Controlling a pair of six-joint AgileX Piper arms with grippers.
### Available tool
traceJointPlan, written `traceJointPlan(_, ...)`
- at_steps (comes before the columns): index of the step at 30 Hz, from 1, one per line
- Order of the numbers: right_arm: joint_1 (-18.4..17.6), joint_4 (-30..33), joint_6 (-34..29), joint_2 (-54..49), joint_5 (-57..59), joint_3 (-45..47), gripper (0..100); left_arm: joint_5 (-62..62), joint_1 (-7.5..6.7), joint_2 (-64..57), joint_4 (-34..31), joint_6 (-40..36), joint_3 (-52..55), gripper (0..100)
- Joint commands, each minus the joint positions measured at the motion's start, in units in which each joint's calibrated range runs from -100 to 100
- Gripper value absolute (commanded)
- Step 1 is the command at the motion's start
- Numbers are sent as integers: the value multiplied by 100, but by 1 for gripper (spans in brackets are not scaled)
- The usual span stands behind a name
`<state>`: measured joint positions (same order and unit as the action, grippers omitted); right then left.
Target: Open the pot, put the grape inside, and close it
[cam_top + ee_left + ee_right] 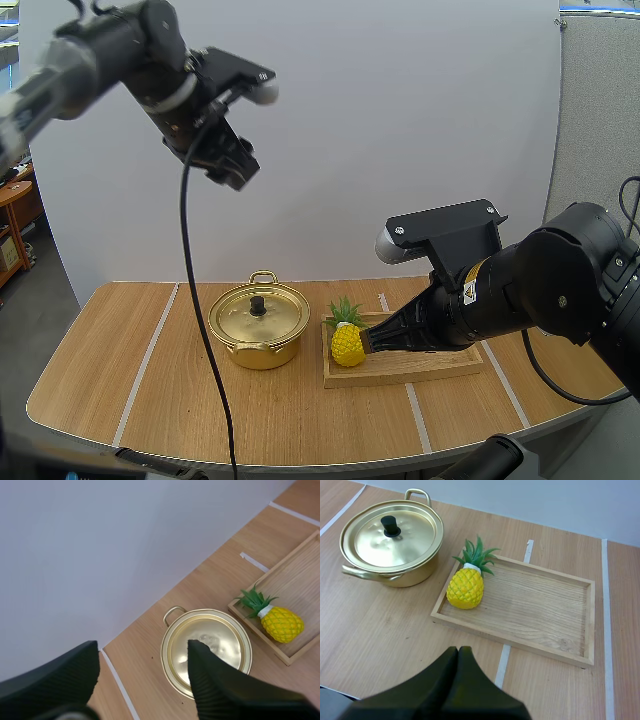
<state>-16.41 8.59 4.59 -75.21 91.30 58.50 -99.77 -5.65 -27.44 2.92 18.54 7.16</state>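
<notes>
Surface: wooden table (300,410), pale wall behind.
Pot (259,322): centre frame, lid (392,537) on; stiff, slick metal; lift by knob (390,525).
Pineapple (347,343): in tray (540,605), right of pot; likely light, firm; pinch across body.
Left gripper (235,168): upper left, fingers apart, empty.
Right gripper (372,340): fingers together, empty, beside pineapple.

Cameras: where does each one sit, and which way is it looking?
High view: behind and above the arms' bases, looking forward and down over the table; left gripper up high, right gripper low near the pineapple.
Left wrist view: high on the left arm, looking down on the pot; its open fingers show.
Right wrist view: low on the right arm, looking over the tray; its shut fingers show.
All three share pot, pineapple and tray.
</notes>
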Motion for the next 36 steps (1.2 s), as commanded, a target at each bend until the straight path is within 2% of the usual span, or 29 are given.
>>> traceJointPlan(1,17,10,-13,-55,-33,33,0,-23,-18,-1038,-65,-417,-33,45)
traceJointPlan(2,17,10,-13,-55,-33,33,0,-23,-18,-1247,-65,-462,-33,31)
traceJointPlan(5,17,10,-13,-55,-33,33,0,-23,-18,-1752,-65,-463,-33,0)
traceJointPlan(17,17,10,-13,-55,-33,33,0,-23,-18,-3288,41,-998,156,0)
traceJointPlan(24,248,9,-140,-216,-192,33,0,-23,-1,-4242,299,-1171,1597,0)
traceJointPlan(27,380,9,-196,-494,-532,33,0,-23,51,-4515,299,-1430,2078,0)
traceJointPlan(31,566,-12,-196,-1148,-796,33,0,290,275,-4973,285,-2144,2987,0)
traceJointPlan(36,662,-12,-174,-1870,-1342,33,0,532,350,-5129,285,-2255,3412,0)
